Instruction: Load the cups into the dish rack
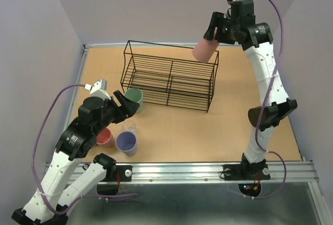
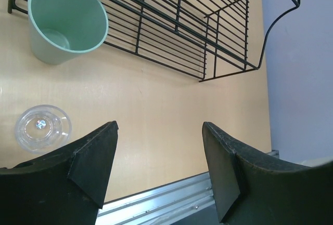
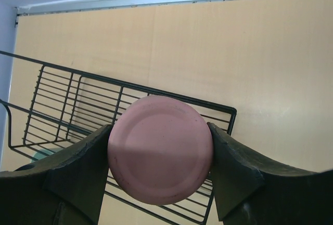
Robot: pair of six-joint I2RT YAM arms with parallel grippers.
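The left claw [image 2: 158,152] hovers well above the left side of the tabletop [image 1: 234,121]. Its jaws are spread and they carry nothing. I think it waits here because the free cups are close to it. Just beside the left arm stand the salmon cup [image 1: 105,137] and the purple cup [image 1: 126,143], mouths up, and a little farther stands the small clear cup [image 2: 42,128]. The green cup [image 2: 65,20] stands upright just beside the near left corner of the rack [image 1: 169,77], outside of it. No cup is inside the rack yet, so the task seems to be at its beginning.

To the right, the right claw [image 1: 210,35] pinches the pink cup [image 3: 160,157] by its sides, just above the far right corner of the rack. The flat bottom of the cup faces the wrist camera and the mouth points away, down toward the wires. Probably it is held so in order to go in mouth down, and the height keeps it free of the top frame
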